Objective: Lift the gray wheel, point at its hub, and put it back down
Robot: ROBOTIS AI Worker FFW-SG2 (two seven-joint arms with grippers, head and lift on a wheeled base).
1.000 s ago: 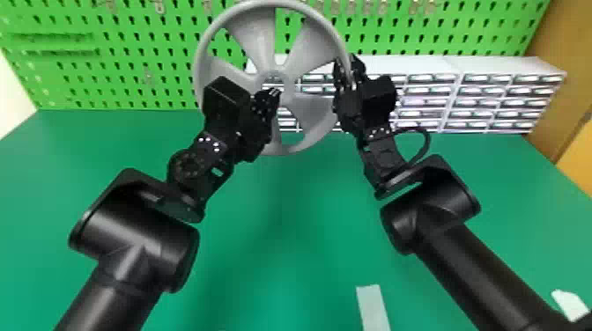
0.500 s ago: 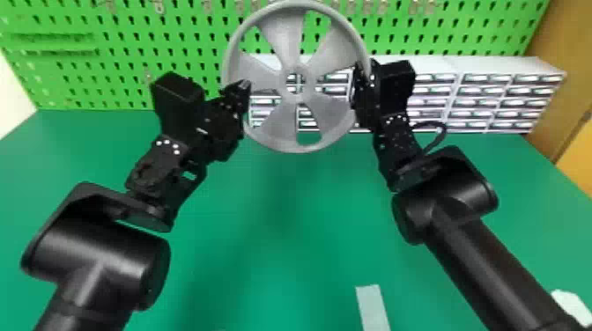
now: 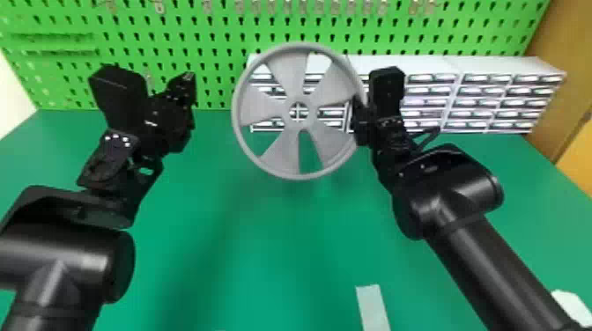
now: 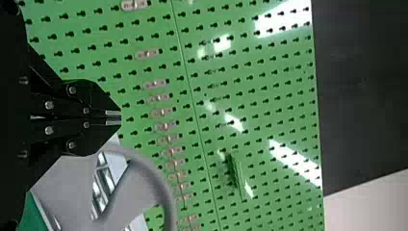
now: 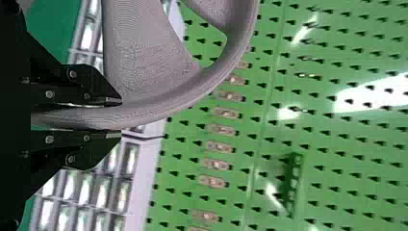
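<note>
The right gripper (image 3: 359,119) pinches the gray wheel (image 3: 260,110) by its right-hand rim, above the table (image 3: 264,246). Left of the wheel, apart from it, the left gripper (image 3: 188,81) has its fingertips together. Behind the wheel are drawer units (image 3: 484,66) and a green pegboard (image 3: 211,66).

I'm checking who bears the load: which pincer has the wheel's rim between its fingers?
The right pincer: its fingers stand on either side of the rim of the gray wheel, while those of the left pincer are shut with nothing between them.
</note>
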